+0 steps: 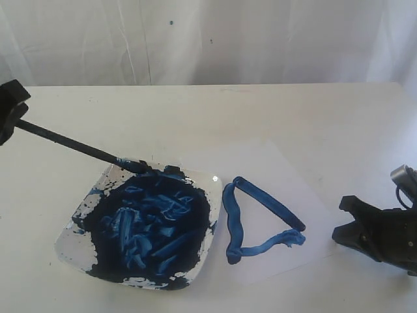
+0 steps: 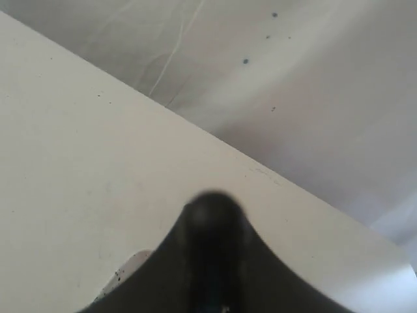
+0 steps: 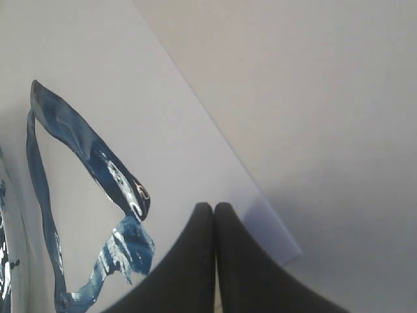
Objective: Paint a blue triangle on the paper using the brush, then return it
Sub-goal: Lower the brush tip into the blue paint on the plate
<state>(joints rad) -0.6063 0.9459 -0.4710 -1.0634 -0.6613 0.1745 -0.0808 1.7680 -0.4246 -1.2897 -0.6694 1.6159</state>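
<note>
- Closest to us is the dish [image 1: 73, 242]. It is full of thick dark blue paint, and white shows only at its rim.
- Just beside it lies the paper [image 1: 280, 176]. The blue triangle [image 1: 267, 203] is on it — three fat shiny lines that meet at the corners, so the painting part looks done.
- The brush [image 1: 71, 143] is in the left gripper [image 1: 12, 117], which squeezes the far end of the black stick. The blue tip is down at the back rim of the dish and seems to touch it.
- The right gripper [image 3: 214, 212] sits low near the edge of the paper. Its two fingers are pressed together with nothing between them.
- I think the brush is light and stiff. The stick is thin and round, so it could roll or slip.
- The hairs look soft and wet — best to hold the brush by the stick, far from the tip.
- The triangle paint looks wet and would smear if bumped. The paper looks thin and light, so it could slide or crinkle.
- No words or labels can be read anywhere. The table [image 1: 260, 111] is plain, and the white cloth [image 1: 273, 39] behind it has only a few tiny blue dots.
</note>
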